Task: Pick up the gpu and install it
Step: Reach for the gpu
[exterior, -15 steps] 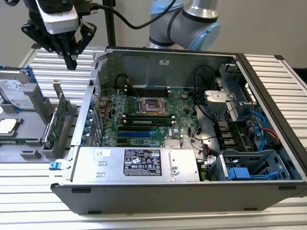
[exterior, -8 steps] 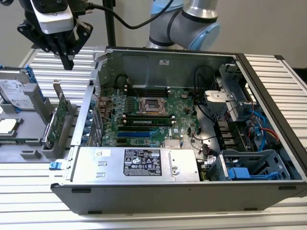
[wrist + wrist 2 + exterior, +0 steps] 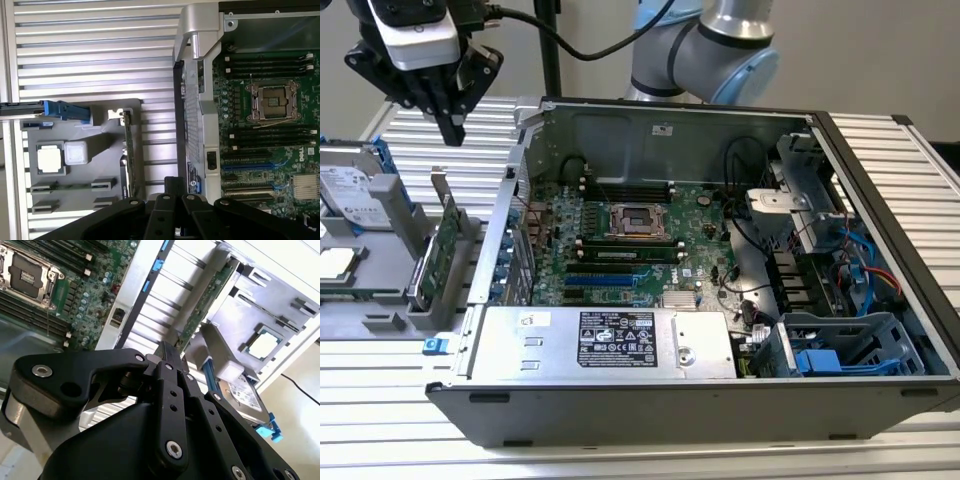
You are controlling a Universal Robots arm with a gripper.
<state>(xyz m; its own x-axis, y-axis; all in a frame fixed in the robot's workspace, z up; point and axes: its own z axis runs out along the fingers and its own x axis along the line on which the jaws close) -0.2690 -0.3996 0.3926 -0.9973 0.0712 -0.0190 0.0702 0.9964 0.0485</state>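
1. The gripper (image 3: 453, 128) is hanging in the upper left of the exterior view, over the grey parts tray (image 3: 380, 300). Its fingers (image 3: 175, 185) are clenched together and grasping nothing.
2. The gpu (image 3: 447, 245) is standing on edge in a slot of that tray, at the exterior view's left. It is sitting just outside the open computer case (image 3: 620, 130).
3. The gripper is sitting above the gpu and apart from it, touching neither the card nor the tray.
4. In both wrist views the gpu is showing edge-on as a thin green strip beyond the black fingers.
5. A hard drive (image 3: 350, 195) and a processor chip (image 3: 335, 262) are lying in the same tray, further toward the exterior view's left.
6. The case is lying on its side on the slatted bench (image 3: 420, 370), with its green motherboard (image 3: 650, 240) facing up.
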